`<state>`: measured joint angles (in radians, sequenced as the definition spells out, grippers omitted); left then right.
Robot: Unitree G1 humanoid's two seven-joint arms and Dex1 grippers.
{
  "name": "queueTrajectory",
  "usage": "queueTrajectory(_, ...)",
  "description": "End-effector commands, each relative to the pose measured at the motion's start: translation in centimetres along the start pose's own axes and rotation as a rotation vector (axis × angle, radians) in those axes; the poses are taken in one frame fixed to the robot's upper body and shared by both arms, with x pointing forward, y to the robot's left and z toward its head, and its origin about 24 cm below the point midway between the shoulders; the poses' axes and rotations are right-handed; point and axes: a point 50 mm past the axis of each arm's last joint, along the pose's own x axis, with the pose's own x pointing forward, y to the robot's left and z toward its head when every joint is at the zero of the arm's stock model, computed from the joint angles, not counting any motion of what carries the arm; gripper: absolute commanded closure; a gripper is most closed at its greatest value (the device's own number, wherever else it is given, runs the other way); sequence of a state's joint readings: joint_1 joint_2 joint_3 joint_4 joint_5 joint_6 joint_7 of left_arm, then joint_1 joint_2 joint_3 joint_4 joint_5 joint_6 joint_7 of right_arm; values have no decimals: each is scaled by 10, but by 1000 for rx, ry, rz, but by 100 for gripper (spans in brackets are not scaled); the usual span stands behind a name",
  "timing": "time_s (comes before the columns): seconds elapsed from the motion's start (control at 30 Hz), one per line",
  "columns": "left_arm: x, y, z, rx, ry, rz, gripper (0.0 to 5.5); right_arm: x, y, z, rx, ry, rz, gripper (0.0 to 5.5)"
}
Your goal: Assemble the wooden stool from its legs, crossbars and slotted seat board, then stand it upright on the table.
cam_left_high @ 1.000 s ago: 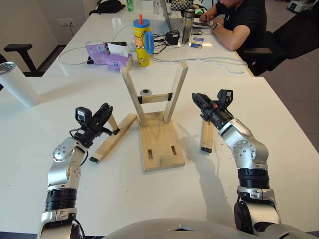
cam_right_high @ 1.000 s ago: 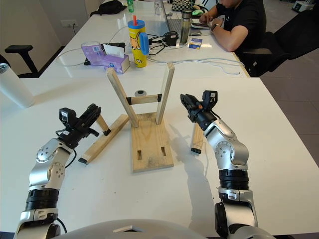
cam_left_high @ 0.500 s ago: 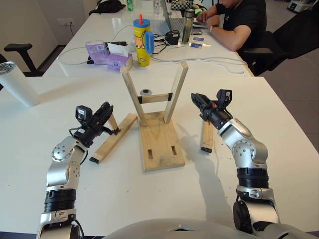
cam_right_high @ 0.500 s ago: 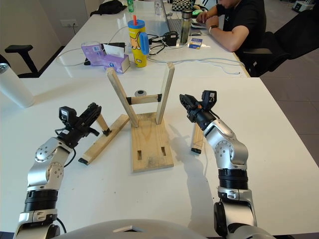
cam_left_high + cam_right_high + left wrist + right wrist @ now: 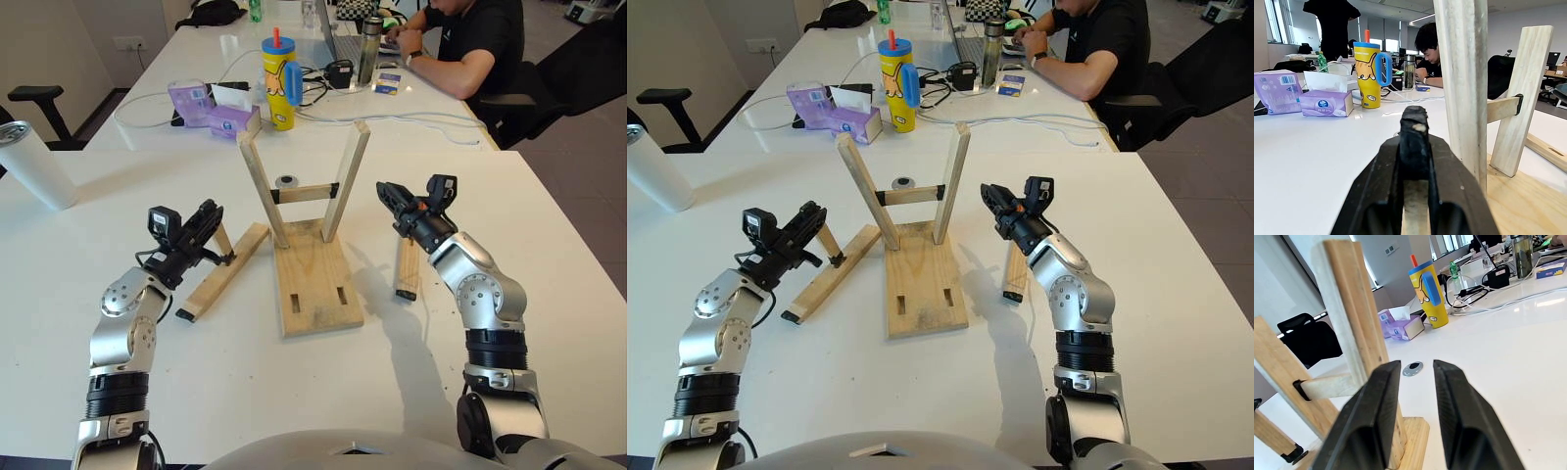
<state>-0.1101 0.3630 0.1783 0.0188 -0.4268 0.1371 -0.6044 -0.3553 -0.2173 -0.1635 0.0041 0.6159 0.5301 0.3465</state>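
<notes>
seat board (image 5: pixel 315 279) lies flat in the middle of the white table (image 5: pixel 245 382), slotted face up, with two open slots toward its near end. out of its far end stand two legs, the left upright leg (image 5: pixel 262 191) and the right upright leg (image 5: pixel 347 179), splaying apart as they rise and joined by a short crossbar (image 5: pixel 307 193).

to the left of the board a loose leg (image 5: pixel 225 271) lies on the table with a short stub (image 5: pixel 223 242) rising from it. the left gripper (image 5: pixel 203 228) has the top of that stub between its fingers.

to the right another leg (image 5: pixel 407 269) lies flat. above its far end the right gripper (image 5: pixel 389 196) sits in the air, jaws spread and holding nothing, near the right upright leg but clear of it.

farther back stand a yellow tumbler (image 5: pixel 280 83) and a purple tissue box (image 5: pixel 232 120).
</notes>
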Motion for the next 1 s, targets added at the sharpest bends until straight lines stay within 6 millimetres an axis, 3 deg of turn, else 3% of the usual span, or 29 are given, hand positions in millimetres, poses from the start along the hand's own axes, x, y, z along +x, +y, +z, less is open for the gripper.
queueTrajectory(0.03, 0, -1, -9, -6, 28, -8, 506, 3, 2, 4, 0, -6, 10, 428)
queueTrajectory(0.5, 4, -2, -31, 1, 73, -46, 506, 5, 3, 5, 4, -4, 19, 428)
queueTrajectory(0.7, -17, -6, -52, -15, 122, -3, 506, 4, 2, 6, 3, -7, 15, 428)
queueTrajectory(1.0, -23, -5, -49, -3, 119, 28, 506, 2, 0, 6, 0, -11, 6, 428)
